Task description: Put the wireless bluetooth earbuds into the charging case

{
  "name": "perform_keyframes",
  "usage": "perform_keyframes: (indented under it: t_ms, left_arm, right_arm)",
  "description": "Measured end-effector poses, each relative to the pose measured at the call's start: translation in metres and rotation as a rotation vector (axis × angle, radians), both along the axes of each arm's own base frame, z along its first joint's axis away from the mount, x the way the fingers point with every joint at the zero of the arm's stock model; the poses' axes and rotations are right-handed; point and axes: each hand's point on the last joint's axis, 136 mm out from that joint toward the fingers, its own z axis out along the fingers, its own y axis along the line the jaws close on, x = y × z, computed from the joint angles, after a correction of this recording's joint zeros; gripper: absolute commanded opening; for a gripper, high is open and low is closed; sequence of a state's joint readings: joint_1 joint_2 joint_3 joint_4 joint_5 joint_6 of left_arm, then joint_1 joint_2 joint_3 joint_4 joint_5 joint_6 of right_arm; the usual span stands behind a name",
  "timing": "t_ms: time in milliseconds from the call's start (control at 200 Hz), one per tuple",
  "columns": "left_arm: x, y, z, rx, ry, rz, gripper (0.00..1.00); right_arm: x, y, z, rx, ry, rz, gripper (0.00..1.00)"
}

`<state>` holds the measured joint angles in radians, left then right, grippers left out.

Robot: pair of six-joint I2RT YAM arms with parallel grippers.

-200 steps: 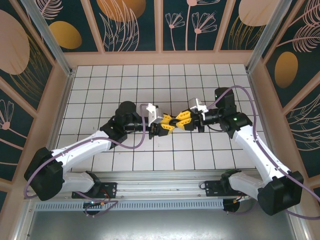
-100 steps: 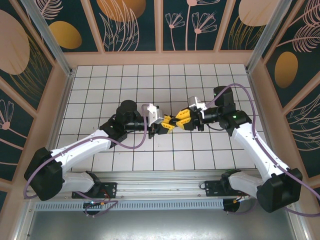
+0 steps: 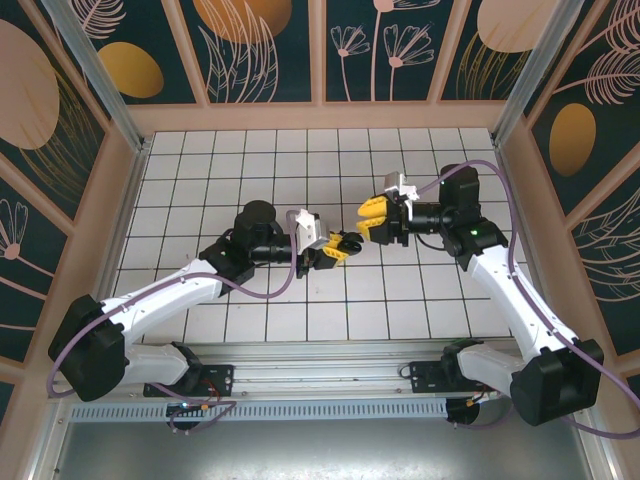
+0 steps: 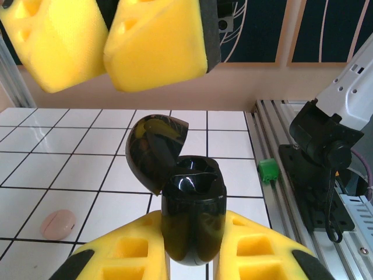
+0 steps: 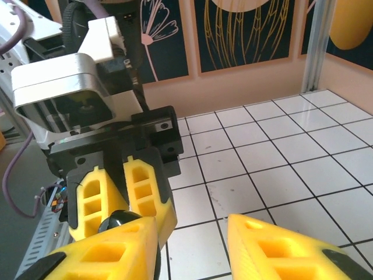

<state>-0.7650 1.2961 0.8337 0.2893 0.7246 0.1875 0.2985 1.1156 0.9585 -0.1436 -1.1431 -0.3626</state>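
Note:
The charging case (image 4: 192, 216) is glossy black, and its lid (image 4: 152, 149) is hinged open to the upper left. My left gripper (image 4: 195, 226) is shut on the case's lower body and holds it upright above the table. From above, the left gripper (image 3: 338, 246) is at the table's middle. My right gripper (image 3: 371, 216) is a short way right of it and stands apart from it. In the left wrist view its yellow fingers (image 4: 157, 44) hang above the case. In its own view the right gripper (image 5: 192, 236) is open with nothing between the pads. The case's dark top (image 5: 116, 220) peeks out behind its left finger. The earbuds are out of view.
A pale pink round piece (image 4: 58, 224) lies on the white grid table (image 3: 250, 160) left of the case. A small green block (image 4: 268, 170) sits by the near rail beside the right arm's base (image 4: 326, 151). Dark teal walls (image 3: 320, 115) with pink frames enclose the table.
The right gripper has opened and drawn back up and to the right, away from the left gripper. The left gripper has closed tighter on the case and stayed in place.

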Motion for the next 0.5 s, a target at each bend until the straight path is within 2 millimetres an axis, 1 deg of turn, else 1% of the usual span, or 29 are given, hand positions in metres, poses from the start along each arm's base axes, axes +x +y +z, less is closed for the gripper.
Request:
perform_keyframes:
  t_ms: [160, 245, 360, 495]
  left_arm:
    - [-0.001, 0.002, -0.010, 0.009, 0.018, 0.005, 0.14]
    - [-0.001, 0.001, -0.011, 0.008, 0.023, 0.006, 0.14]
    - [0.001, 0.000, -0.010, -0.003, 0.022, 0.007, 0.14]
    - [0.001, -0.001, -0.008, -0.013, 0.022, 0.006, 0.14]
  right_arm:
    - [0.001, -0.001, 0.001, 0.007, 0.024, -0.008, 0.47]
    - [-0.001, -0.001, 0.003, 0.010, 0.021, -0.001, 0.52]
    - [-0.011, -0.003, 0.008, 0.016, 0.005, 0.008, 0.60]
    - [-0.025, -0.003, 0.006, 0.015, -0.002, 0.025, 0.63]
